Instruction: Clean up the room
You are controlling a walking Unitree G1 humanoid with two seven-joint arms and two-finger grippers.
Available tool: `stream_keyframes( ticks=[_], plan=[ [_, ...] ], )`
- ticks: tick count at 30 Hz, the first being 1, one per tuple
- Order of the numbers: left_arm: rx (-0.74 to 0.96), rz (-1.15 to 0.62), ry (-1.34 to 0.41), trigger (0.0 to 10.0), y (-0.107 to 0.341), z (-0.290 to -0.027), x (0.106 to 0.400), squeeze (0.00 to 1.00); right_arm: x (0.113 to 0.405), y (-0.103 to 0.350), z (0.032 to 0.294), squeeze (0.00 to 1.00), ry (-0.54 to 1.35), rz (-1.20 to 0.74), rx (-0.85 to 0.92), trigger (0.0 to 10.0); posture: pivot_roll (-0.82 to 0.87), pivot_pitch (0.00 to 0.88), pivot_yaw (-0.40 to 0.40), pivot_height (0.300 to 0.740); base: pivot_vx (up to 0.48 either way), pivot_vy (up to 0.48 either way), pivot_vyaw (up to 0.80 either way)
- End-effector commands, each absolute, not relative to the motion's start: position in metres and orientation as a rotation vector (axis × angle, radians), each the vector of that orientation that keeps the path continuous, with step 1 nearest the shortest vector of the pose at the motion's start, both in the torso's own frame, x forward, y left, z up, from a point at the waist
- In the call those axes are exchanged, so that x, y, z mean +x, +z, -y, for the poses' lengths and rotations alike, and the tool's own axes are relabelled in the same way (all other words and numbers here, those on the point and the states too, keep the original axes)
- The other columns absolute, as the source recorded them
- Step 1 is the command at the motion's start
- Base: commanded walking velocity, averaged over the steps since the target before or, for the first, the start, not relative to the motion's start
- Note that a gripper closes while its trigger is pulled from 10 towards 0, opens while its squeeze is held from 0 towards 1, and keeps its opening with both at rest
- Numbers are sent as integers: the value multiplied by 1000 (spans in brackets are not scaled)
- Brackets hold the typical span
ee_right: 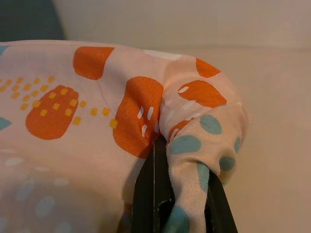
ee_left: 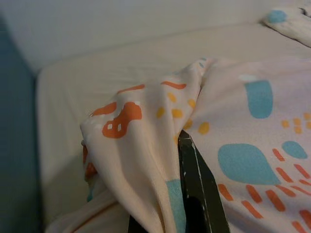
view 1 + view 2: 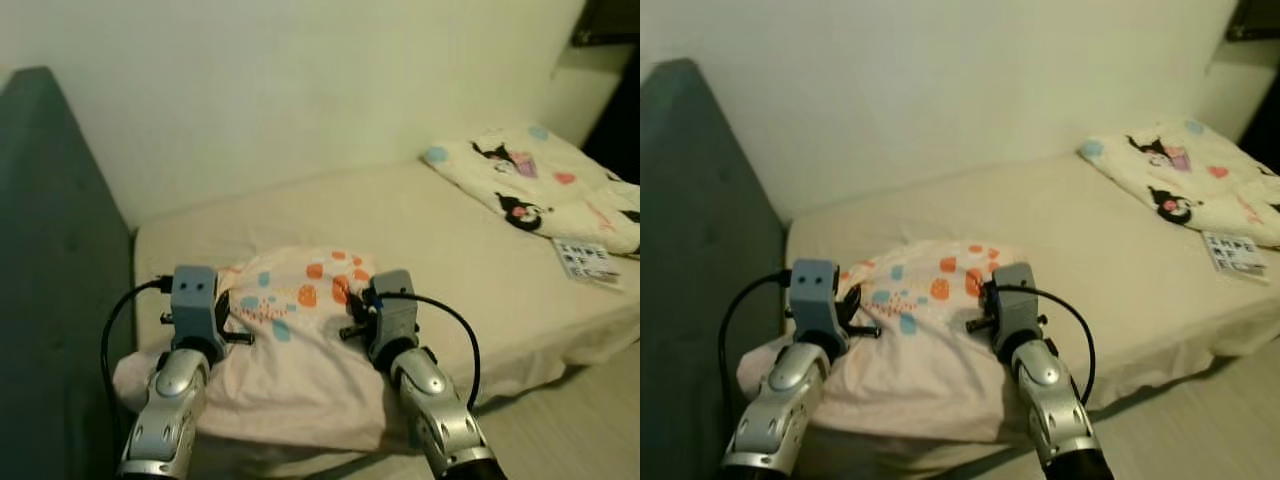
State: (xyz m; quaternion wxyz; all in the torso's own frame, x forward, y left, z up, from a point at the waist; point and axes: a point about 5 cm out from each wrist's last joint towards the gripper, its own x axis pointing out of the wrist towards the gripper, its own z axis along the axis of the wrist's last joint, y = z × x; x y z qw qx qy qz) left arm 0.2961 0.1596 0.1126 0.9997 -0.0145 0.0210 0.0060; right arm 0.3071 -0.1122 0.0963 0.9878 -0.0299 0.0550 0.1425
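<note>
Fabric of the pillowcase (image 3: 290, 330) is soft and limp (probably light), pinched between left tool (image 2: 181, 204) and right tool (image 1: 167, 194) at both corners.

- A dark green headboard (image 3: 50, 250) stands at my left.
- A plain pale wall (image 3: 300, 90) runs behind the bed.
- Light flooring (image 3: 570, 430) shows at lower right.

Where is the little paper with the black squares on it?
The small printed card lies flat on the bed at the robot's far right, just in front of the cartoon-print blanket, near the mattress edge.
</note>
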Motion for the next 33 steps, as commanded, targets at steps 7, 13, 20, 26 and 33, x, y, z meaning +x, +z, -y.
stream_keyframes(
  ticks=[7, 13, 20, 26, 33],
  plan=[
    [-16, 15, 66, 10000, 122, -168, 295, 0, 308, 101, 128, 0, 225, -76, -55, 10000, -94, 31, 7, 740, 0, -480, 0],
    [-28, 11, 47, 10000, 123, -165, 297, 0, 308, 101, 129, 0, 215, -76, -44, 10000, -92, 30, 11, 740, 0, -80, 0],
    [1, -10, 31, 10000, 122, -163, 298, 0, 308, 99, 131, 0, 194, -91, -46, 10000, -91, 32, 15, 740, 0, 0, 0],
    [19, -60, 19, 10000, 116, -161, 299, 0, 309, 99, 134, 0, 178, -91, -58, 10000, -97, 39, 23, 740, 0, 0, 800],
    [-5, -99, 2, 10000, 111, -156, 299, 0, 308, 99, 135, 0, 176, -90, -58, 10000, -98, 39, 24, 740, 0, 0, 800]
  ],
)
